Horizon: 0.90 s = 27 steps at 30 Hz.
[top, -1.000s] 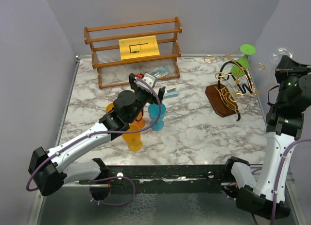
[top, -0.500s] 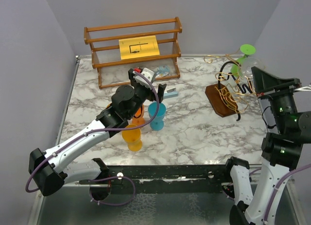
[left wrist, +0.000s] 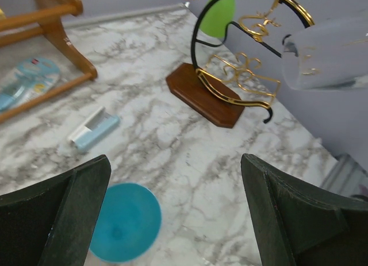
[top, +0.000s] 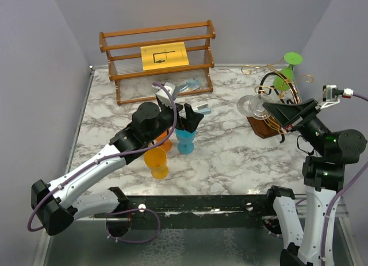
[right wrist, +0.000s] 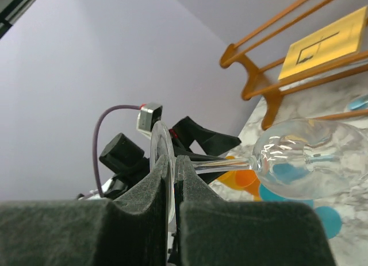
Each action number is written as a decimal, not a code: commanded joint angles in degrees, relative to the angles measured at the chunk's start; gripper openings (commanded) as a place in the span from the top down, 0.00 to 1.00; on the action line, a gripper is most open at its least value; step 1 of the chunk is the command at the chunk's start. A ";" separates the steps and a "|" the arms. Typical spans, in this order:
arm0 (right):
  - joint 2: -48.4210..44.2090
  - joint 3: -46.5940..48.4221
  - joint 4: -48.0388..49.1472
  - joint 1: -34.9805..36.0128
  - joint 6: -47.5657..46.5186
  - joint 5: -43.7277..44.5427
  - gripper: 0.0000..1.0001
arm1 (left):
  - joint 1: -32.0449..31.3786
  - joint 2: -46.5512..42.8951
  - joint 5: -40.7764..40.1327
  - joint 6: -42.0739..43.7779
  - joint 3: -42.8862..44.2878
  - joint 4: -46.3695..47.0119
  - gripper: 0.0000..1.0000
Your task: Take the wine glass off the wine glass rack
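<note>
- One clear wine glass [top: 252, 105] is free of the wine glass rack [top: 265, 118]. It lies on its side in the air, beside the rack's wooden base on the side nearer the table's middle.
- Half a second ago it hung higher, over the rack's right side; a second ago it was out by the right wall. The right arm has swung it leftward and down.
- The right gripper [right wrist: 172, 162] is clamped on the glass's foot, with stem and bowl jutting out in front.
- The green glass [top: 284, 76] has not moved from the rack's wire arms.
- The left gripper [top: 185, 115] has edged nearer the rack, its fingers spread wide above the teal cup [top: 185, 141], holding nothing.
- Judged from this, the removal is done; what likely remains is setting the glass on the table [top: 230, 157].
</note>
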 commanded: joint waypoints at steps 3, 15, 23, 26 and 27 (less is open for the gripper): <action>1.25 -3.39 14.75 1.31 18.65 -9.19 0.99 | 2.69 -7.97 11.85 -14.76 -1.57 -0.54 0.01; 2.71 -13.93 34.91 1.94 42.66 -8.52 0.99 | 8.52 -5.77 33.89 -36.80 -4.69 16.89 0.01; 4.34 -16.28 42.11 1.92 49.69 -5.60 0.99 | 8.33 0.36 38.94 -58.37 -15.38 47.77 0.02; 4.45 -16.70 42.61 1.90 50.39 -5.30 0.99 | 6.62 3.02 38.19 -60.33 -16.66 52.18 0.02; 4.42 -17.16 43.15 1.94 50.86 -5.21 0.99 | 5.90 3.99 38.03 -60.94 -16.89 53.88 0.02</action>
